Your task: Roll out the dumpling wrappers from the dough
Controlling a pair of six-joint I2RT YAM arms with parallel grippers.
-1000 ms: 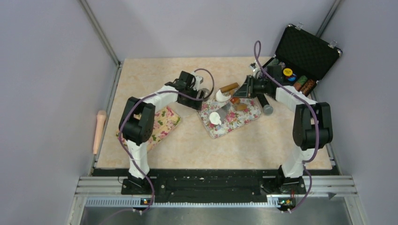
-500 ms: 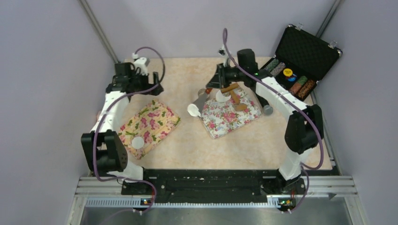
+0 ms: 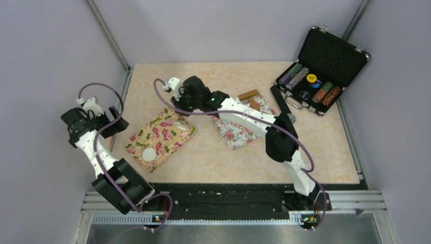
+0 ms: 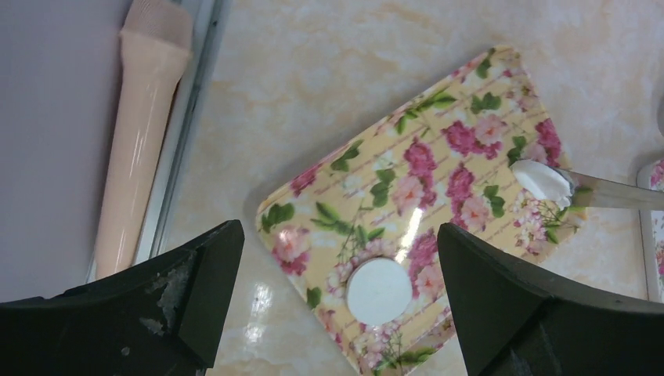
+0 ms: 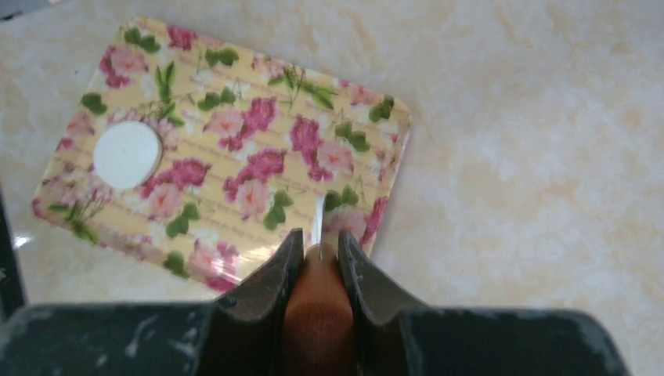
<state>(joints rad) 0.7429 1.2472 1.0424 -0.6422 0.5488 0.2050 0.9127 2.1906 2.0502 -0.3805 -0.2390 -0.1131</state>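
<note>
One dumpling wrapper (image 3: 149, 154), a flat white disc, lies near the front corner of the yellow floral tray (image 3: 167, 127); the same wrapper (image 4: 379, 291) (image 5: 127, 154) appears in both wrist views. My right gripper (image 5: 319, 239) (image 3: 184, 105) is shut on the brown wooden handle of a spatula (image 5: 317, 215). Its metal blade (image 4: 607, 192) reaches over the tray's far right corner with a flat white wrapper on its tip. My left gripper (image 4: 338, 229) (image 3: 109, 124) hangs open and holds nothing, to the left of the tray above the table's left edge.
A pale pink rolling pin (image 4: 141, 133) lies beyond the left rail. A second floral tray (image 3: 239, 134) sits mid-table, partly under my right arm, with a wooden stick (image 3: 248, 94) behind it. An open black case of chips (image 3: 310, 86) stands at the back right.
My left arm swung from mid-table out to the left edge and opened fully; a wrapper now lies on the yellow tray. My right arm carried the spatula with another wrapper leftwards to that tray.
</note>
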